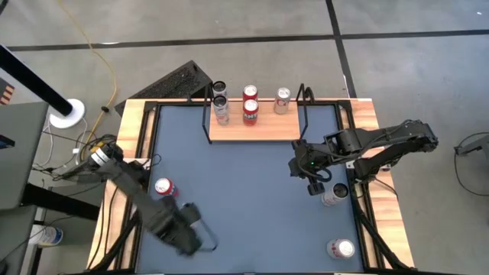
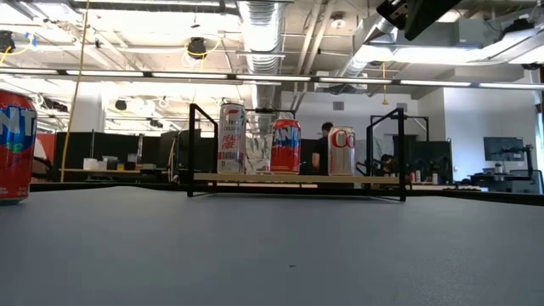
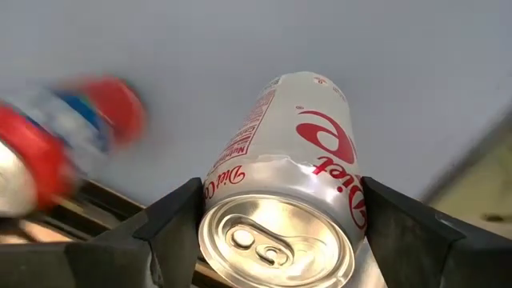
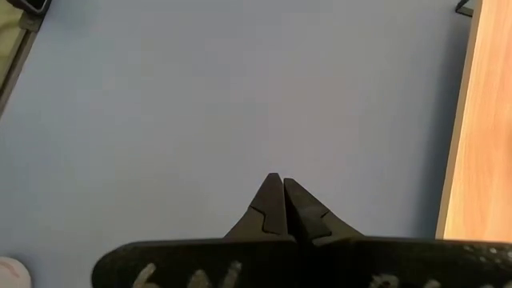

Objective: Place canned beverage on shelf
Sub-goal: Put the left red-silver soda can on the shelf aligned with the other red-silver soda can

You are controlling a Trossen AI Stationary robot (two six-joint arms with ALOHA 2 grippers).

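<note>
My left gripper [image 3: 280, 192] is shut on a silver Diet Coke can [image 3: 288, 144] over the table's near left part; in the high view the gripper [image 1: 197, 235] hides the can. The shelf [image 1: 260, 131], a light-wood board on a black wire frame [image 2: 297, 178], stands at the table's far middle. Several cans stand upright on the board. My right gripper [image 4: 282, 186] is shut on nothing and hangs above the mat on the right [image 1: 299, 164]. My left gripper pinches the can's upper wall, just below the top rim [image 3: 214, 192], between its two fingers [image 3: 172, 224]. The fingers come from above, pointing down, one on each side. The can hangs upright below them, clear of the mat, with a crease in its wall [image 3: 280, 162].
A red and blue can [image 1: 163, 187] stands on the mat near the left edge, close to my left arm; it also shows in the low view [image 2: 13, 144]. Two silver cans [image 1: 334, 195] [image 1: 341, 248] stand at the right edge. The wooden table rim [image 1: 134, 130] frames the mat.
</note>
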